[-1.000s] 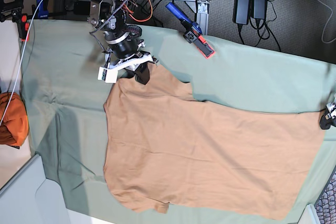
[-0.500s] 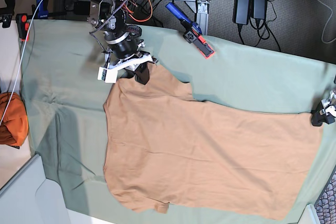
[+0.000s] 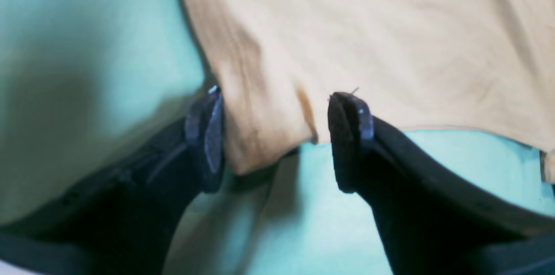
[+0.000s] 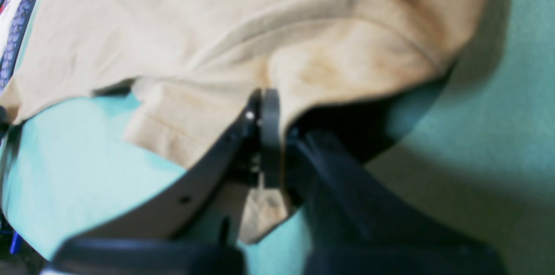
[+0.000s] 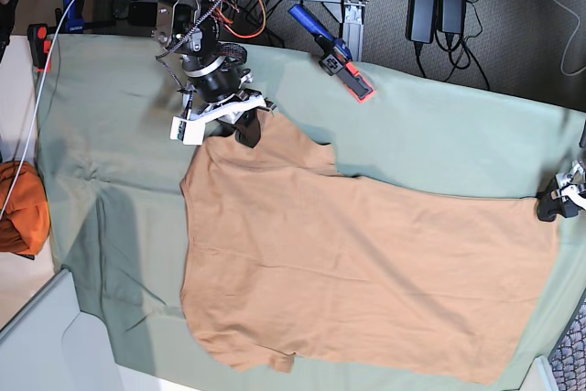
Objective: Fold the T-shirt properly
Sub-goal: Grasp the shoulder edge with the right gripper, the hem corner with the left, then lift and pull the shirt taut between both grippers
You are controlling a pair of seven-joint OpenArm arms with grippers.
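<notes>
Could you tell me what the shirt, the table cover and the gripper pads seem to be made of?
The shirt looks like soft matte knit cotton: it wrinkles and bunches where the right gripper pinches it. The table cover looks like thin matte woven cloth, creased and draped over the edges. The left gripper's pads look like dull dark rubber or plastic; the blur leaves that open.

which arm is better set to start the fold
Right. Its claw is already shut on the T-shirt by the sleeve edge. The left claw is open, straddling the hem corner, and must close before it can lift.
</notes>
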